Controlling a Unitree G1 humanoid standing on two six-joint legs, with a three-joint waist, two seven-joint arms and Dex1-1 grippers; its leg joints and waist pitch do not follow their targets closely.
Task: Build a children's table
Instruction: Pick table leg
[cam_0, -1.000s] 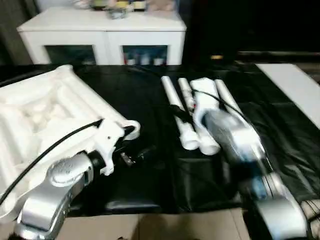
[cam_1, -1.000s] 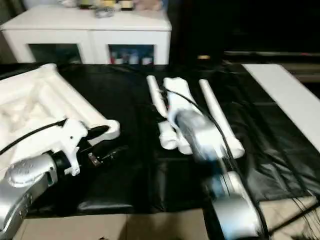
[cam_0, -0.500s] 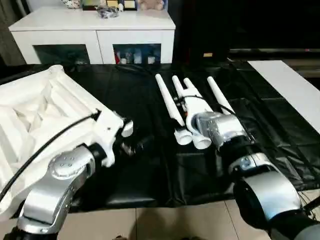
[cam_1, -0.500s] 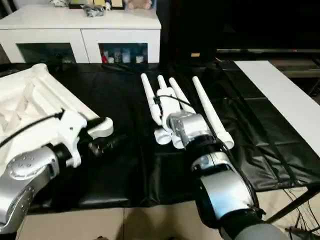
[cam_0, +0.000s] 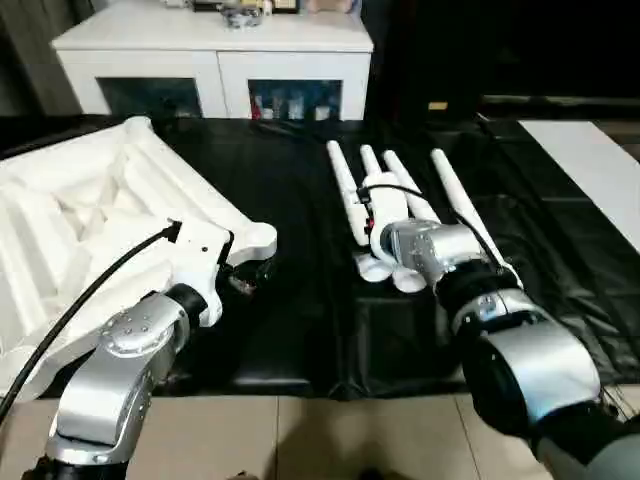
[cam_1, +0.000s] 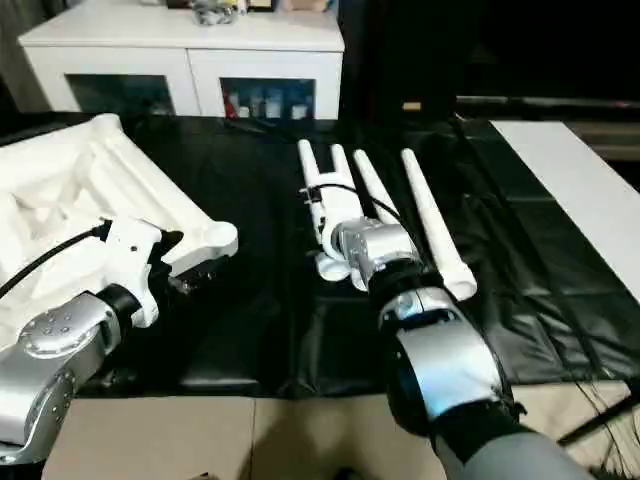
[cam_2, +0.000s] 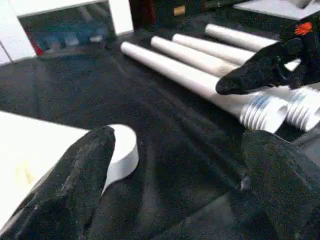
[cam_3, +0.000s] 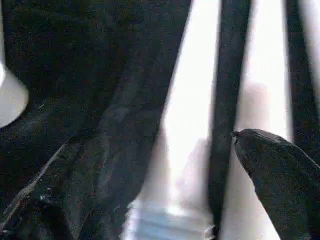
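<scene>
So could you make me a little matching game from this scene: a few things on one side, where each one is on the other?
Things:
1. tabletop
2. legs
3. cabinet
4. right gripper

Places:
A. behind the black sheet, at the far side
B. lying in a row on the middle of the black sheet
C. underside up, on the robot's left
D. hovering over the threaded ends of the tubes, jaws open

Pairs: 1-C, 2-B, 3-A, 4-D
</scene>
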